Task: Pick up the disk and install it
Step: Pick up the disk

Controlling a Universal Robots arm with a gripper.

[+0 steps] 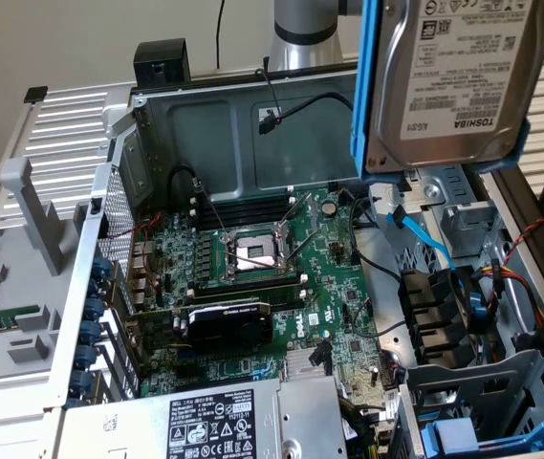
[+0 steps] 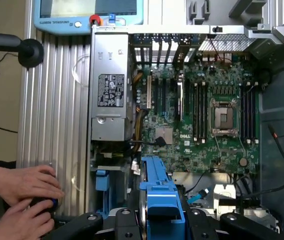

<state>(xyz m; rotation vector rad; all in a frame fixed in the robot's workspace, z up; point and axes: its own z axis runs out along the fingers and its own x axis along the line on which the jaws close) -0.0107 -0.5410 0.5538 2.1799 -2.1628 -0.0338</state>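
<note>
Closest to the exterior camera hangs the disk [image 1: 453, 76], lifted clear above the open computer case [image 1: 205, 124] that lies on the ribbed table [image 1: 61, 124]. Its white label faces the camera and the blue carrier frames its sides. In the wrist view the same disk [image 2: 160, 197] stands edge-on between the black fingers [image 2: 126, 224], which are clamped on the carrier, one on each side. Nothing else supports it, so the grip carries it alone. Below it lie the motherboard [image 1: 252, 287], a loose blue cable [image 1: 424, 239] and, near the case's corner, a drive bay with another blue-fronted carrier [image 1: 463, 435]. The step in hand looks like carrying the disk over the case toward that bay. To do it well, I judge the disk should be kept square in the fingers and high enough to clear the blue cable. Its carrier should line up with an empty slot before any push, since a tilted entry would likely jam. A person's hands [image 2: 22, 195] rest at the table's edge beside the case, well apart from the fingers.
</note>
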